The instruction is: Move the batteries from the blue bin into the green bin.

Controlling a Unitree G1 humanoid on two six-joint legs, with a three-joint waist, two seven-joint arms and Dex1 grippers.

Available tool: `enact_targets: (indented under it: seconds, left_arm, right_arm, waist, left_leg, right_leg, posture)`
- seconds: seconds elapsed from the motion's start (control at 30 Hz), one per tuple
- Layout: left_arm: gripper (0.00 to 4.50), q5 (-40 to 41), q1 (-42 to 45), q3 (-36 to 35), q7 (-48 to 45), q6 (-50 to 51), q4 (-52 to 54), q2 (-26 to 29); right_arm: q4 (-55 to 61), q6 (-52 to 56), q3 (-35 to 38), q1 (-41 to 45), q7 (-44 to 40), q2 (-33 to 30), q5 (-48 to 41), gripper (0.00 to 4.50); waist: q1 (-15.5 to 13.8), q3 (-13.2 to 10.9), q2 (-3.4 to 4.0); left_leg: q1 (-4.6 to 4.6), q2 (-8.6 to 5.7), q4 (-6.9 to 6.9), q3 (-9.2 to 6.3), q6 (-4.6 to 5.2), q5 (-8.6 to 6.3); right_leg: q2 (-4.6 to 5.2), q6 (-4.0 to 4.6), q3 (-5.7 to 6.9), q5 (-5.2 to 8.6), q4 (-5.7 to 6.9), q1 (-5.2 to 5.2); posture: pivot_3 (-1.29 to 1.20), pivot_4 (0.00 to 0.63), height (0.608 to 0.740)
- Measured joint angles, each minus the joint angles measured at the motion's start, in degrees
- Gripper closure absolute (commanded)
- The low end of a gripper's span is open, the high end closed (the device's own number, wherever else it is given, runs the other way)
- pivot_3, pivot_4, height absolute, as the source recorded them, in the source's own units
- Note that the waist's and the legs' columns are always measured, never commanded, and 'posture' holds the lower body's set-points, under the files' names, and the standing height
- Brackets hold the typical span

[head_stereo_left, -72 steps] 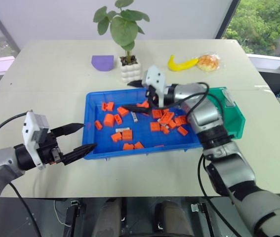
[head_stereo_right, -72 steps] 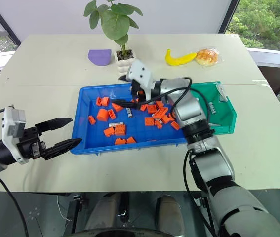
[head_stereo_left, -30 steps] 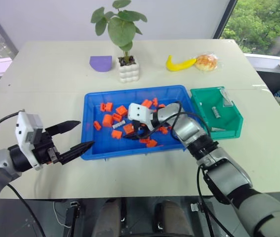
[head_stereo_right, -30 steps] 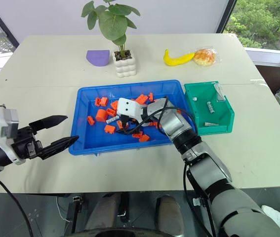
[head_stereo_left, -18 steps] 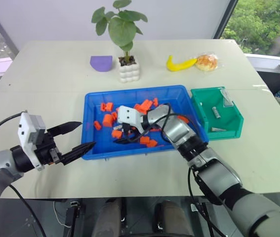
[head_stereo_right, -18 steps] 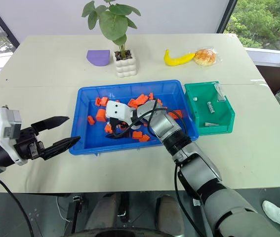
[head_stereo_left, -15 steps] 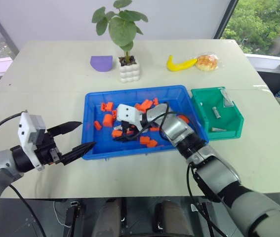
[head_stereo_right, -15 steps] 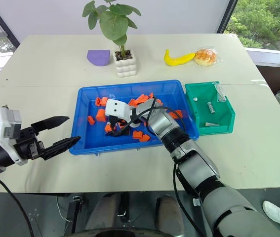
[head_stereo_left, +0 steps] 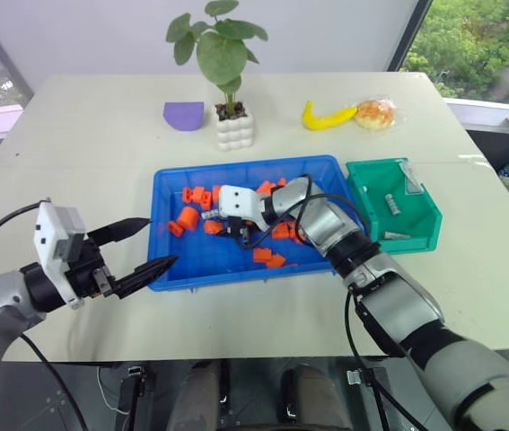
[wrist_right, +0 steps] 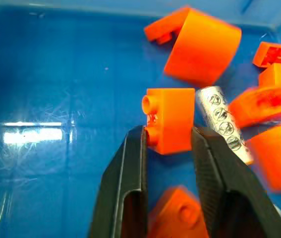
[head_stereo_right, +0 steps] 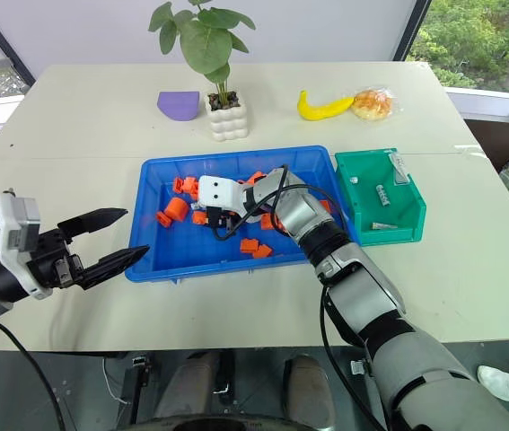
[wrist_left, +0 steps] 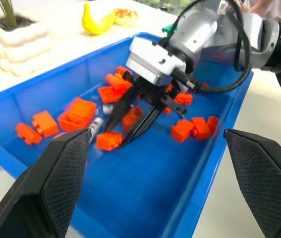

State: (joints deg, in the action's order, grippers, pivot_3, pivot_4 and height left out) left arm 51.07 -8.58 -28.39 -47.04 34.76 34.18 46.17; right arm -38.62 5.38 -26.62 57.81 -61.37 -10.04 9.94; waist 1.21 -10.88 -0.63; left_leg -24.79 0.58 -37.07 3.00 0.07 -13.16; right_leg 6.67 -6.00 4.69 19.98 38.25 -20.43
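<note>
Beige table [head_stereo_left: 101, 153] carries shallow bright blue plastic bin [head_stereo_left: 326, 260]; silvery battery [wrist_right: 225, 124] lies inside, just beside right end effector [wrist_right: 169, 144], which is clenched on small orange plastic block [wrist_right: 172, 119]. Battery's far end is in view. Small green plastic bin [head_stereo_left: 425, 224] holds batteries. Left end effector [head_stereo_left: 142, 247] is released, outside blue bin.

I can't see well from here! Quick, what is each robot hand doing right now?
Left end effector: open, holding nothing, beside the blue bin.
Right end effector: closed on an orange block, with a battery lying right next to it.
</note>
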Motion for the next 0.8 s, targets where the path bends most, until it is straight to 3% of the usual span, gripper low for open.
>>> enact_targets:
  seconds: [0.4, 0.63, 0.67, 0.8]
  left_arm:
    - [0.0, 0.36, 0.27, 0.16, 0.84, 0.05, -0.01, -0.04]
    - [0.0, 0.67, -0.18, 0.11, 0.36, 0.12, -0.37, 0.0]
    - [0.0, 0.66, -0.14, 0.11, 0.27, 0.12, -0.39, 0.01]
    - [0.0, 0.66, 0.24, 0.11, -0.2, 0.13, -0.52, 0.11]
  right_arm:
    - [4.94, 4.51, 0.75, -2.52, -2.77, 0.39, -2.21, 3.81]
    - [19.84, 14.76, 0.54, -8.01, -8.07, -1.45, -6.25, 0.35]
    - [20.6, 15.23, 0.54, -8.15, -7.62, -1.33, -6.3, 0.04]
    - [19.76, 14.54, 0.71, -7.95, -3.91, -0.57, -6.17, 0.04]
  waist:
    - [-0.07, 0.0, 0.0]
    - [-0.13, -0.01, 0.01]
    - [-0.11, -0.01, 0.01]
    - [-0.07, -0.01, 0.01]
  left_leg:
    - [0.0, 0.0, 0.01, 0.0, 0.0, 0.0]
    - [-0.01, 0.0, 0.01, -0.01, 0.0, 0.0]
    - [-0.01, 0.0, 0.01, 0.0, 0.0, 0.0]
    - [-0.01, 0.0, 0.02, 0.0, -0.01, 0.0]
  right_leg:
    - [0.01, 0.0, 0.0, 0.0, -0.01, 0.0]
    - [0.03, 0.01, 0.0, 0.0, -0.01, 0.0]
    - [0.03, 0.01, 0.0, 0.0, -0.01, -0.01]
    - [0.02, 0.01, 0.0, 0.0, -0.01, -0.02]
  posture:
    - [0.0, 0.15, 0.739]
    - [0.0, 0.15, 0.739]
    - [0.0, 0.15, 0.739]
    - [0.0, 0.15, 0.739]
